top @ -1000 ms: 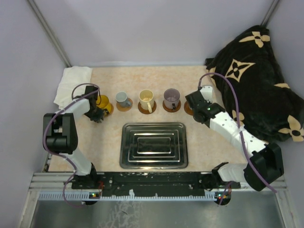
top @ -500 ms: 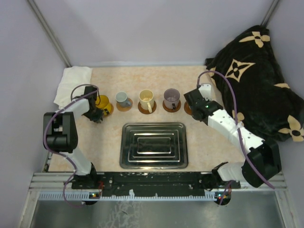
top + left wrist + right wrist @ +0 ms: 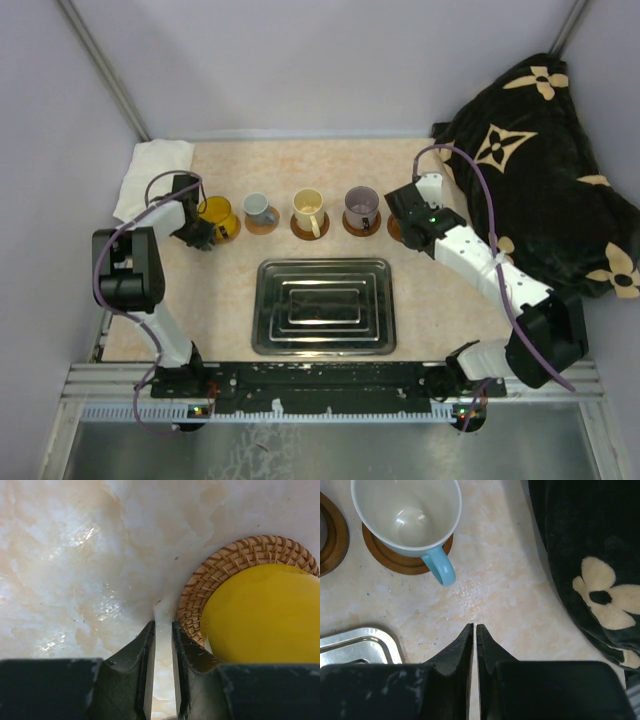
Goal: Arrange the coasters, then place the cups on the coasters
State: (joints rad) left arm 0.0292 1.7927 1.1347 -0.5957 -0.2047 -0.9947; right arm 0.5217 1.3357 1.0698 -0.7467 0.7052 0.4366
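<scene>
The beige table (image 3: 440, 300) bore a row of coasters (image 3: 262, 229), a steel tray (image 3: 323, 305), a white cloth (image 3: 150, 175) and a dark blanket (image 3: 545, 170).

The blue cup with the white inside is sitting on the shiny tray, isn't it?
Not quite. The blue cup with the white inside is sitting on a round brown coaster, not on the shiny tray. The right wrist view shows it: the tray lies apart from the cup, in the corner of the picture.

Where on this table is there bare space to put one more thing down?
Bare: the strip behind the row of cups up to the back wall, and the tabletop left of the steel tray. Crowded: that row itself; right of the tray the tabletop is bare, with the right arm above part of it.
</scene>
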